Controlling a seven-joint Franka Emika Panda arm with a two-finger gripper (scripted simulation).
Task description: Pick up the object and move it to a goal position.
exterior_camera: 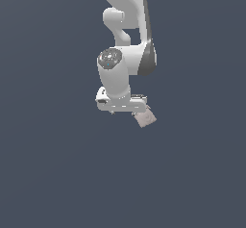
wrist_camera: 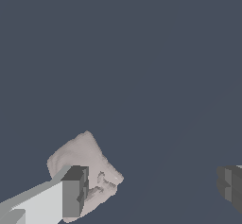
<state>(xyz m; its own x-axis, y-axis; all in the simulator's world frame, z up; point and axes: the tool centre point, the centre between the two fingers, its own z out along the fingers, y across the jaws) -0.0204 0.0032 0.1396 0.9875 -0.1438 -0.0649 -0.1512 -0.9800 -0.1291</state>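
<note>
The object (wrist_camera: pixel 87 164), a small pale pinkish-beige mottled block of roughly cube shape, sits skewed on the flat dark grey-blue surface (exterior_camera: pixel 48 174), and look where it is: right beside one dark grey finger pad (wrist_camera: pixel 74 192) of the end effector (wrist_camera: pixel 153 187), not centred between the two. In the wrist view the other pad (wrist_camera: pixel 230 185) stands well apart on the far side, with bare surface filling the gap. So the end effector is spread wide and grips nothing.

From the exterior view, the glossy white robot arm (exterior_camera: pixel 126 44) hangs down over the spot, and the block (exterior_camera: pixel 145 118) peeks out beneath the hand on the exterior view's right, one corner turned outward. My read: the arm is lined up for the pick, but off to one side, so closing now would likely shove the block sideways before the far pad meets it. Whether the near pad touches it, I can't tell.

Containers? None anywhere, and no goal marker shows either. The lift is not yet done.
</note>
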